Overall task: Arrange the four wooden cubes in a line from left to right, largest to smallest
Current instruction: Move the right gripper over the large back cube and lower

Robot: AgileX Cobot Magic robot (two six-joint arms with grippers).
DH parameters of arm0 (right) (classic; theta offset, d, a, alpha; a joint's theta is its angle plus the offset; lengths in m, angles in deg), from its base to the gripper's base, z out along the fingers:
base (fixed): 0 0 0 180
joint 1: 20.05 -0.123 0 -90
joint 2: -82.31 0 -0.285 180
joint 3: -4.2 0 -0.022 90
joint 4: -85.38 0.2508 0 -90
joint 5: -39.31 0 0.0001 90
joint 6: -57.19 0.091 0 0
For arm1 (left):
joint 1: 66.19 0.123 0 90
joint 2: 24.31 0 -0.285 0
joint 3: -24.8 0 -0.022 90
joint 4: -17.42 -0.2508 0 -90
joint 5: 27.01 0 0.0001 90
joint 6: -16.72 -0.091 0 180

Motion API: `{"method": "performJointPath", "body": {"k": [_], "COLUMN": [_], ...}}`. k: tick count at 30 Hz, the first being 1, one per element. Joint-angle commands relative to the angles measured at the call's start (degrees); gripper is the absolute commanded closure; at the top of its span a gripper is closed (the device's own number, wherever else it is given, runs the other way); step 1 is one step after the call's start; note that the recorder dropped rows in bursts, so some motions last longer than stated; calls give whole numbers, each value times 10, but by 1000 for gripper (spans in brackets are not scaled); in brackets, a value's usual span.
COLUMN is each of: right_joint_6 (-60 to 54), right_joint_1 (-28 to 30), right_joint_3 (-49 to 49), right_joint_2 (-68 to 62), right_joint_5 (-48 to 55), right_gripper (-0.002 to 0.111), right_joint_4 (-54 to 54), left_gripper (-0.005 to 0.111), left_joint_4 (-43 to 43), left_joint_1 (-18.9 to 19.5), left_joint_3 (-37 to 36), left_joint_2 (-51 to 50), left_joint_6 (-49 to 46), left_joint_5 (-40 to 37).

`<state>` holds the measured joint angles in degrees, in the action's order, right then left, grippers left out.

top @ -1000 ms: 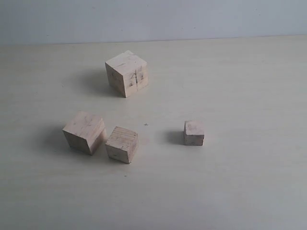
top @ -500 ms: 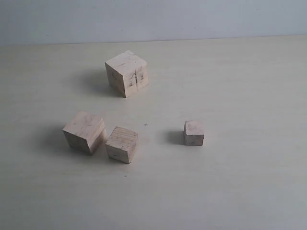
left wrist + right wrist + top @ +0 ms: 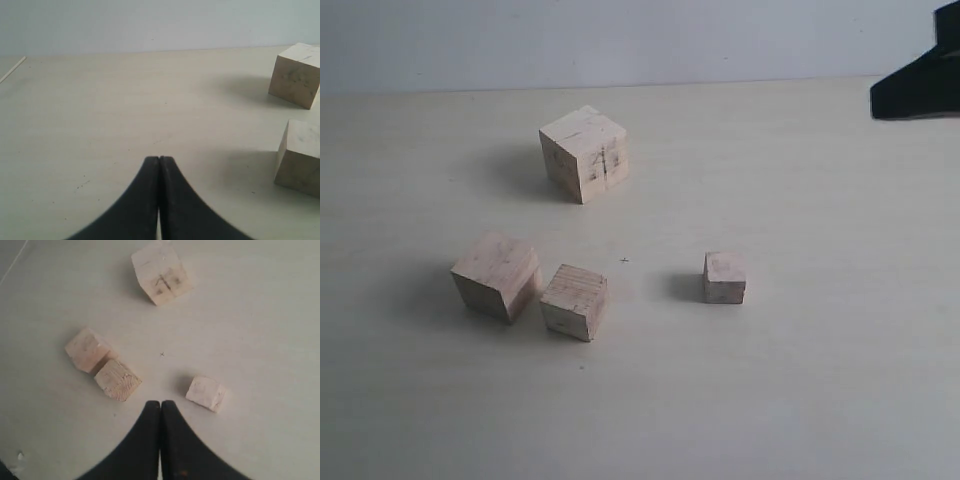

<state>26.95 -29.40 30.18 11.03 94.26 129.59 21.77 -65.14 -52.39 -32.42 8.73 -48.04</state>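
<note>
Something new, a dark shape [image 3: 918, 88], probably your right arm, has entered top right. Sorting hasn't begun: largest cube [image 3: 584, 153] behind, smallest cube [image 3: 725, 277] off right. Your left gripper [image 3: 159, 160] and right gripper [image 3: 161, 404] have jaws together.

Black wedge of the right arm [image 3: 918, 88] now juts in at the exterior view's top right corner, above the far worktop [image 3: 800, 140]; it shows in neither earlier frame.

The right gripper [image 3: 160, 404], jaws together, hovers well away from the smallest cube [image 3: 206, 393].
</note>
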Motion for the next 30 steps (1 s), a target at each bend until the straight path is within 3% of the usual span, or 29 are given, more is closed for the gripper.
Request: {"method": "performJointPath", "body": {"k": [1,4,9,14,19,26,30], "right_joint_6": [-14,-9,17,-159,-217,-226,-222], "right_joint_1": [-4,-4,-4,-33,-92,-152,-160], "right_joint_3": [-6,-6,-6,-32,-95,-196,-251], "right_joint_2": [-64,-92,-124,-173,-247,-356,-417], "right_joint_5": [-48,-135,-196,-215,-209,-210,-214], "right_gripper": [108,108,108,107,89,53,50], "right_joint_4": [35,63,132,222,221,172,141], "left_gripper": [107,107,107,107,107,107,107], "left_joint_4": [-1,-1,-1,-1,-1,-1,-1], "left_joint_1": [-3,-3,-3,-3,-3,-3,-3], "left_joint_3": [0,0,0,0,0,0,0], "left_joint_2": [3,3,3,3,3,3,3], "left_joint_6": [0,0,0,0,0,0,0], "left_joint_5": [7,7,7,7,7,7,7]}}
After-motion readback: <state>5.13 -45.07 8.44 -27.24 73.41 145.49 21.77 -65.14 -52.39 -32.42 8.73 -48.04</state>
